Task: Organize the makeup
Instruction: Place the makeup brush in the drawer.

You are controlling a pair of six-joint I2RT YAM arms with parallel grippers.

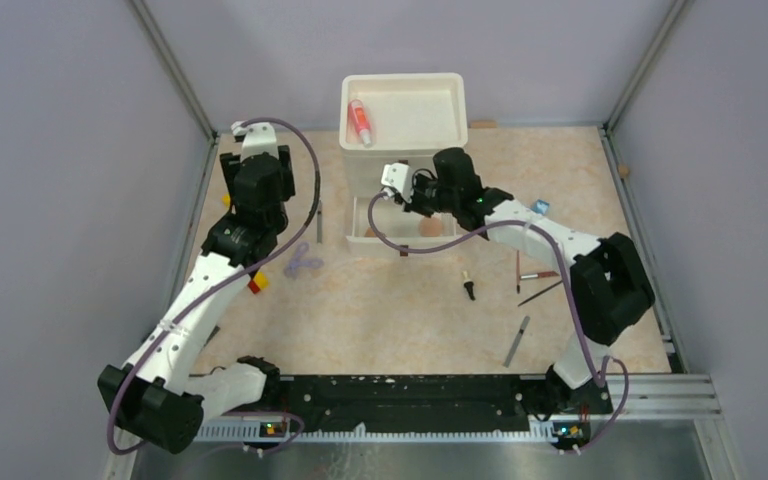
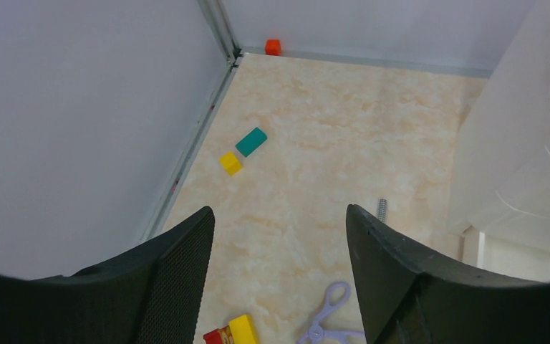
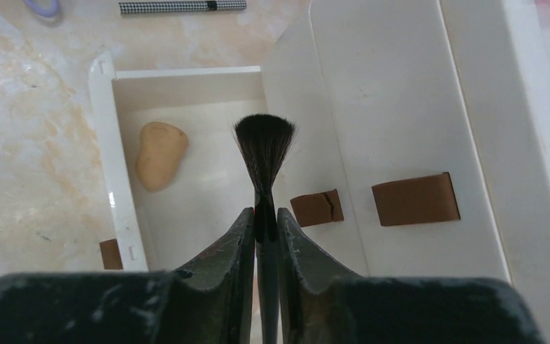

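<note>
A robotics lab test cell is shown. A marble-patterned table (image 1: 380, 320) is closed in by plain grey panels (image 1: 60, 150) held in metal posts (image 1: 172, 70). Two robot arms (image 1: 185, 320) are bolted to a black rail (image 1: 410, 395) at its near edge, and purple cables (image 1: 312, 170) are looped along them.

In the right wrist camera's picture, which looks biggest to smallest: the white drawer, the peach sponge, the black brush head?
1. White drawer, clearly largest.
2. Peach sponge and black brush head look about alike. The brush, in the right gripper, is likely nearer the camera, so I won't rank them.
</note>
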